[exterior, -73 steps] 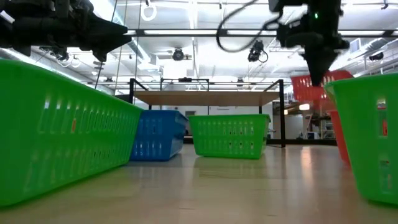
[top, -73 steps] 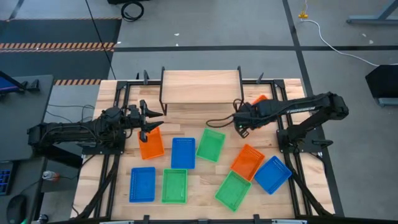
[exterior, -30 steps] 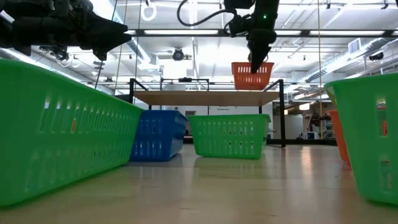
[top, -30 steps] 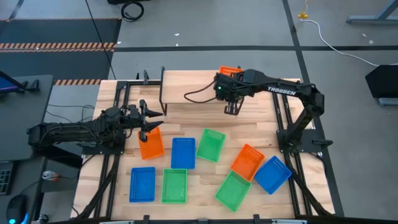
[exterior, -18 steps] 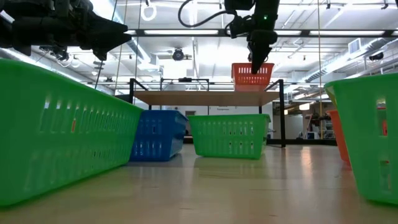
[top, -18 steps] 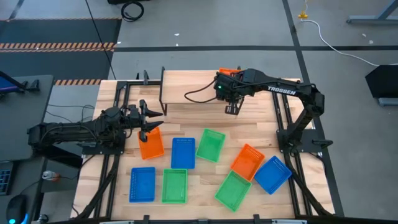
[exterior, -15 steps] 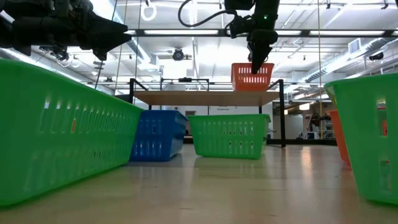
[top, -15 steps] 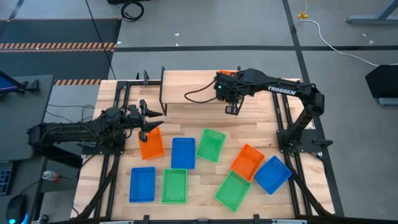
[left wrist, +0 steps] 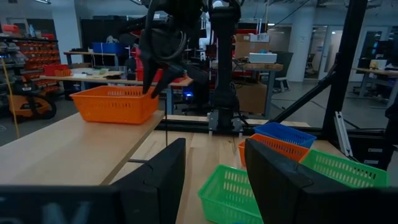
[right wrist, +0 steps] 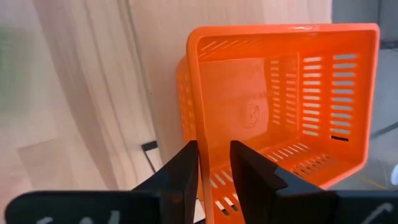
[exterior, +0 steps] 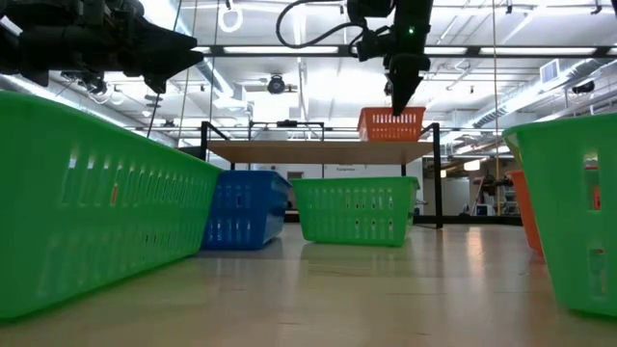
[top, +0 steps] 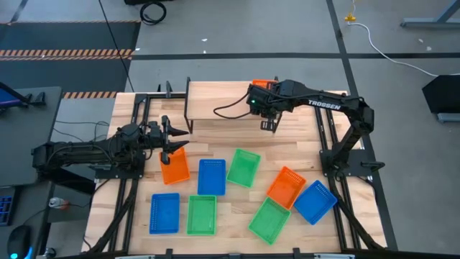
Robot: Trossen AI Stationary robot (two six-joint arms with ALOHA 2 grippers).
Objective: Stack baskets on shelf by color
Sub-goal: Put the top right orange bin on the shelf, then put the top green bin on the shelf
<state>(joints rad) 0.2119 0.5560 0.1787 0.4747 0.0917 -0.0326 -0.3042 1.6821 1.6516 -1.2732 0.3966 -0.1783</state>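
Observation:
One orange basket (right wrist: 280, 93) stands level on its base at the right end of the shelf (top: 223, 97), also seen in the low view (exterior: 390, 124). My right gripper (exterior: 398, 104) points steeply down over this basket's near wall. It is open, with one finger on each side of that wall (right wrist: 214, 165). My left gripper (top: 171, 137) hovers open at the table's left, above another orange basket (top: 174, 167). Blue and green baskets lie on the tabletop, none of them touched. My right gripper has one finger inside and one outside the orange basket's near side wall (right wrist: 202, 134), coming from above. The outer finger (right wrist: 186, 163) lies close to the rim, and I cannot tell whether it touches. The basket rests on the shelf.
On the tabletop lie blue baskets (top: 211, 177) (top: 164, 213) (top: 315, 201), green baskets (top: 244, 167) (top: 201, 214) (top: 269, 219) and two orange ones (top: 286, 187). The shelf's left and middle (top: 215, 101) are bare wood. Black frame rails run along both table sides.
The orange basket hung tilted just beyond the shelf's right end. It has moved across and now sits level on the plank. My right gripper has stayed over it.

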